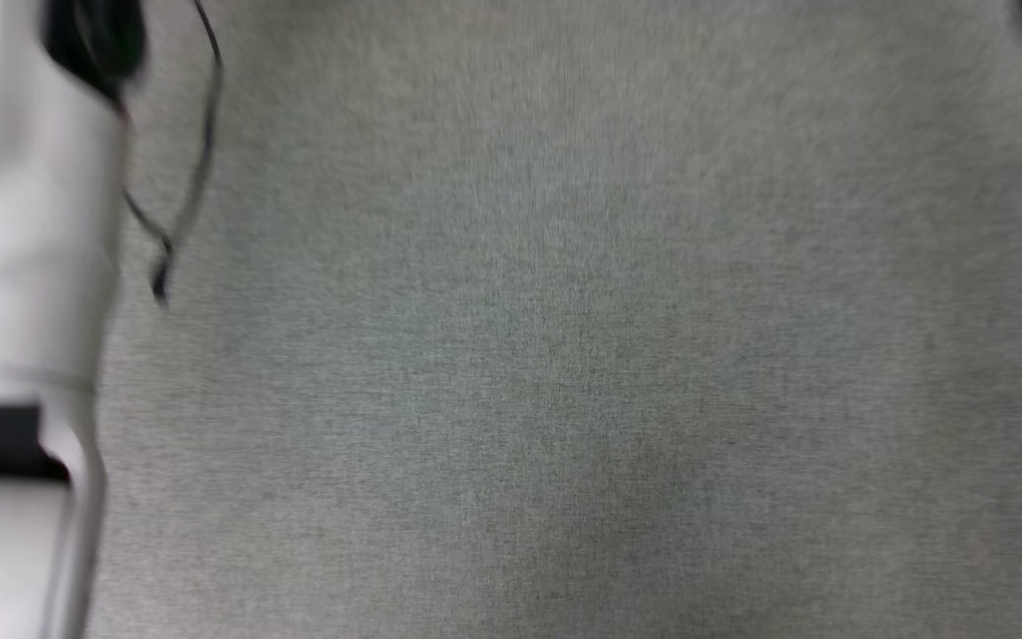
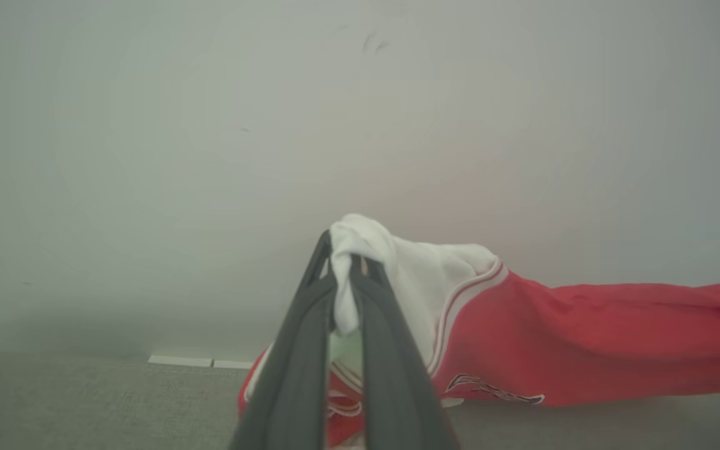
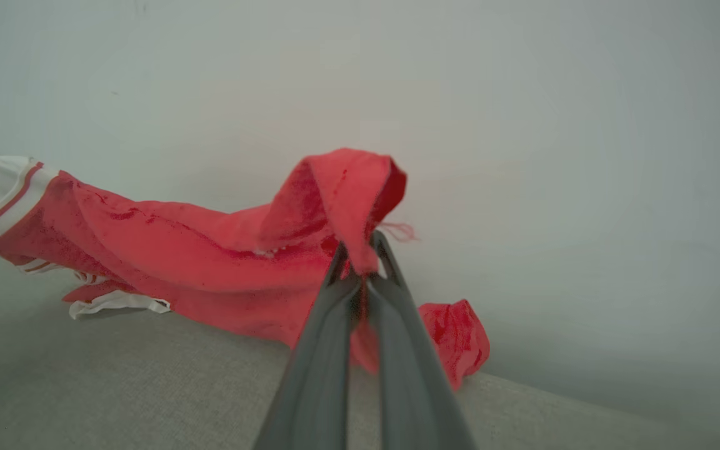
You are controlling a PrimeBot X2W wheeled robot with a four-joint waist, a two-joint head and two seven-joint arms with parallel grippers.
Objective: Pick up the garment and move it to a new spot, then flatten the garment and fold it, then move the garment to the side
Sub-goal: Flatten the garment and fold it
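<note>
The garment (image 2: 585, 337) is a red jersey with white sleeves and striped trim. It hangs stretched between both grippers, its lower folds hanging above the grey fabric surface (image 2: 72, 406). My left gripper (image 2: 344, 259) is shut on a bunch of white sleeve cloth. In the right wrist view the garment (image 3: 179, 262) runs off to the left, and my right gripper (image 3: 363, 250) is shut on a fold of its red cloth. A red corner hangs above the surface behind that gripper's fingers (image 3: 410, 375).
The head view is blurred and looks down on grey fabric surface (image 1: 564, 355), with my pale left forearm (image 1: 23, 222) and a thin black cable (image 1: 200, 151) at its left edge. A pale wall (image 3: 554, 156) rises right behind the garment.
</note>
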